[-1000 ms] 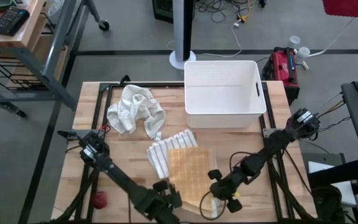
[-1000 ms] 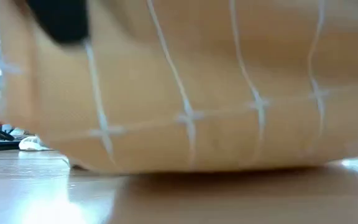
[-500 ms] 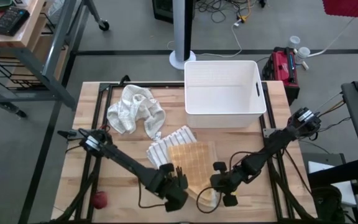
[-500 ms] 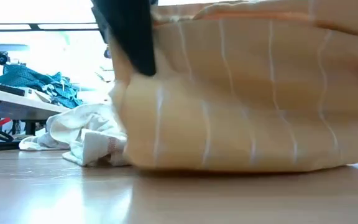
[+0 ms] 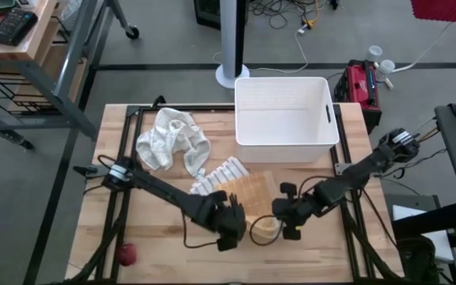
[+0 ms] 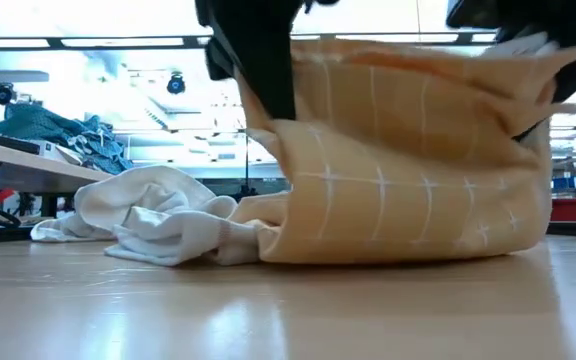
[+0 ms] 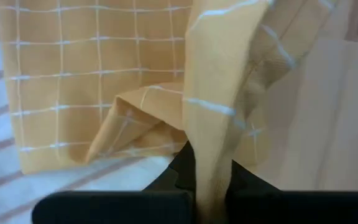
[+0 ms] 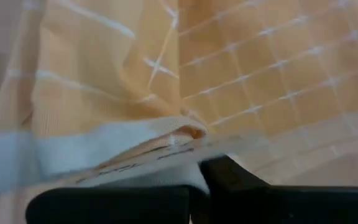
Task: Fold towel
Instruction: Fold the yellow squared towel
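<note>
Pinching gridded orange towel (image 5: 253, 198), both claws clamped.

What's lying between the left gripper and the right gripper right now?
The raised edge of the orange checked towel spans between the left gripper and right gripper, each shut on one corner; the high view shows this.

Grey floor (image 5: 172, 47) surrounds the pale wooden surface (image 5: 153, 229); a white pillar (image 5: 233, 39) stands beyond, cables (image 5: 291, 16) trailing nearby.
</note>
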Tool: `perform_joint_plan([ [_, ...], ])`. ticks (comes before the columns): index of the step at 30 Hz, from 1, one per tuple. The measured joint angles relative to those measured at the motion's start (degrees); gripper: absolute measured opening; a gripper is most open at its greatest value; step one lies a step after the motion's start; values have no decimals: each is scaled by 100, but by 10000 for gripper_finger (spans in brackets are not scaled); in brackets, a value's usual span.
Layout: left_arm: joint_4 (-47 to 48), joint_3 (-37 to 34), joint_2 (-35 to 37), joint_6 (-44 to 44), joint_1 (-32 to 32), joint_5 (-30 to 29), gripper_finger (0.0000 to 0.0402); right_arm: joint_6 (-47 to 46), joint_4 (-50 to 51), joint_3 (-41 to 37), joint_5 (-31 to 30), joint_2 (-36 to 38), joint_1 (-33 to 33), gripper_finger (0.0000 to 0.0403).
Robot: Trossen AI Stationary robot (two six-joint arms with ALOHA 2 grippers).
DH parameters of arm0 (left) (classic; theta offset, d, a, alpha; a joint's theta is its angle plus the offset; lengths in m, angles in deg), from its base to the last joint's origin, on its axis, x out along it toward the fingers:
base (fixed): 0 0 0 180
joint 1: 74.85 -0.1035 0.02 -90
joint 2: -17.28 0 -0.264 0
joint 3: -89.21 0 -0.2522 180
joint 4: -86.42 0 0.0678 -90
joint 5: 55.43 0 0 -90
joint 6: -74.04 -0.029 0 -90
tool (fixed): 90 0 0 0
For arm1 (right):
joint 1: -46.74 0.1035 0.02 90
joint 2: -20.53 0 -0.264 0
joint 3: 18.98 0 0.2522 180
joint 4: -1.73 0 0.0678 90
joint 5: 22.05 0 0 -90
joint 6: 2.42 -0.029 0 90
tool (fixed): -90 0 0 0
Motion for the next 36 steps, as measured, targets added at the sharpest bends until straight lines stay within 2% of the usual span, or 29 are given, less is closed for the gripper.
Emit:
perform_joint_plan([
  [4,20,-15,0,-188,-304,200,0,97,175,0,-35,5,-303,0],
  [12,424,-34,17,-533,-584,208,0,448,334,0,-61,5,-943,0],
  [16,502,-319,59,-546,-722,159,0,682,335,0,-58,4,-1239,0],
  [20,162,-741,204,-605,-861,-94,4,809,338,0,-18,-41,-1463,0],
  [25,-392,-1223,308,-647,-1027,-96,39,981,328,-2,-2,-45,-1630,2],
  [28,-440,-1381,380,-581,-1095,-100,65,1047,220,-2,-42,-45,-1746,23],
  [36,-528,-1605,754,-569,-1220,-88,128,1163,240,-4,-63,-330,-2273,122],
])
